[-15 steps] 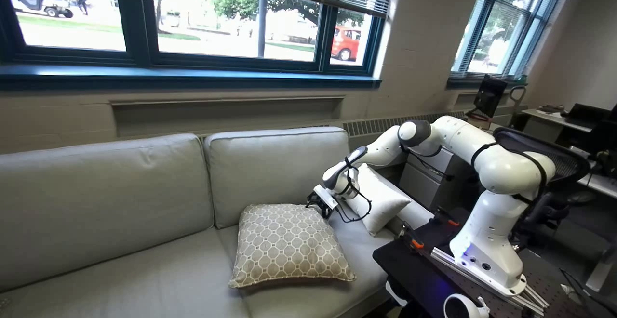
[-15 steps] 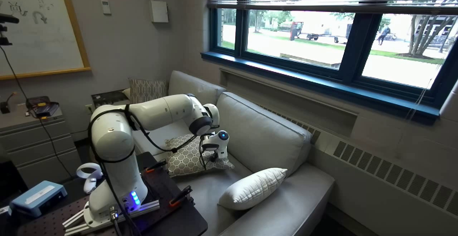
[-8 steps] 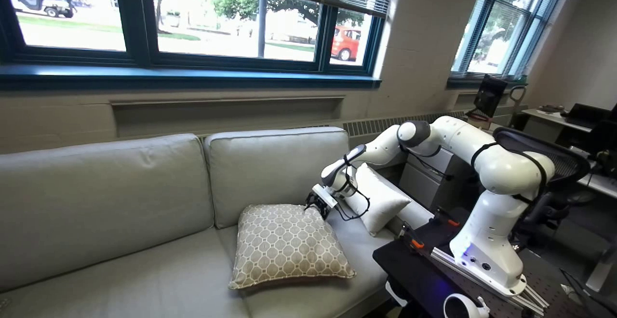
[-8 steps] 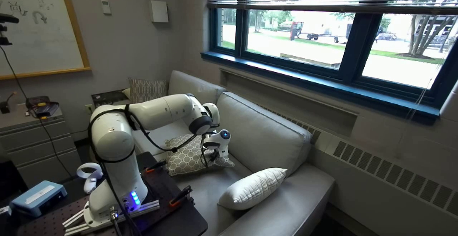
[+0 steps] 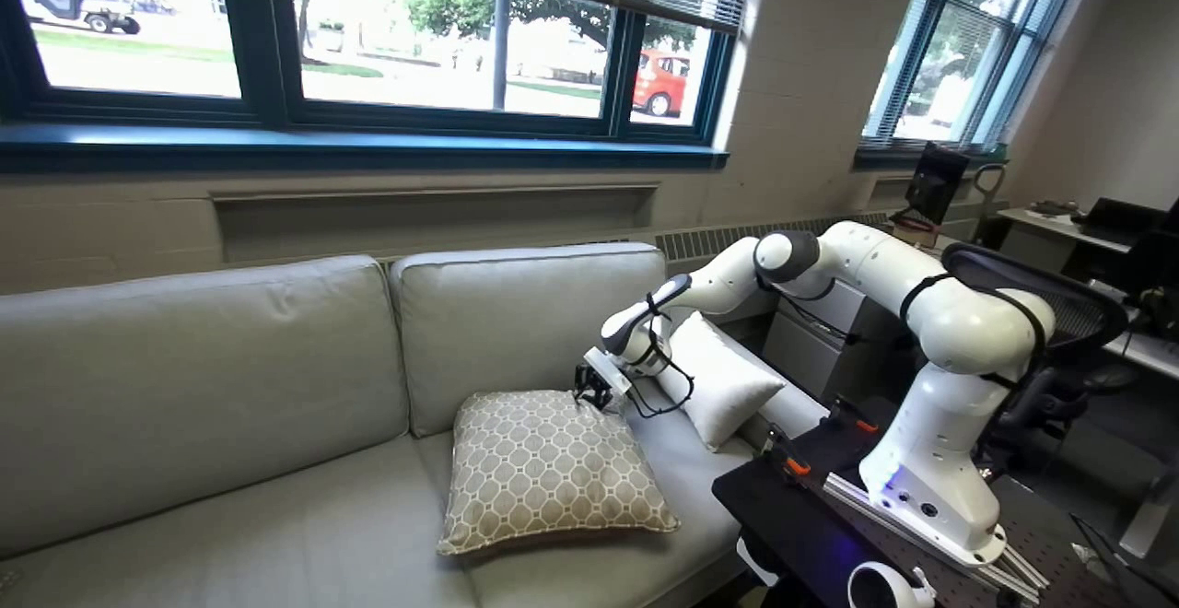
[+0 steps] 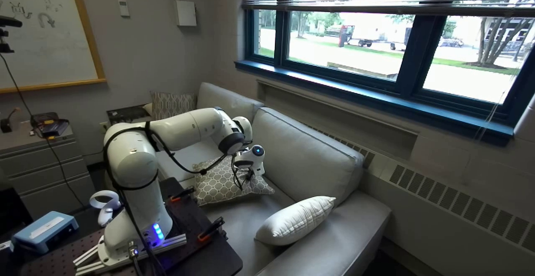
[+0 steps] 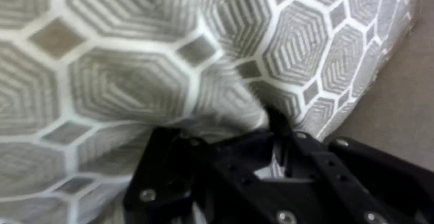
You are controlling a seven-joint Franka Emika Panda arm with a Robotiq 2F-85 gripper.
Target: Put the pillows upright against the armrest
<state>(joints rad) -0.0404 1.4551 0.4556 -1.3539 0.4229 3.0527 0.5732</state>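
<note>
The larger tan pillow with a white lattice point(image 5: 557, 474) lies flat on the couch seat. At its far corner, nearer the back cushion, my gripper point(image 5: 594, 391) points down. In the wrist view its black fingers have come together, and a fold of the tan fabric point(image 7: 230, 105) is pinched at the tips of my gripper point(image 7: 271, 132). The smaller cream-white pillow point(image 6: 294, 221) rests tilted against the pale grey armrest point(image 6: 351, 226), apart from the tan one. My arm partly covers the white pillow point(image 5: 723, 382) in an exterior view.
Tall back cushions point(image 5: 530, 313) rise behind the tan pillow. A black table point(image 6: 217, 255) with clamps point(image 6: 211, 229) carries the arm's base beside the couch. Another patterned cushion point(image 6: 172, 105) stands at the couch's far end.
The gripper's fingers have closed on the tan pillow's corner. The hand has risen a little and shifted away from the armrest. The white pillow has not moved.
</note>
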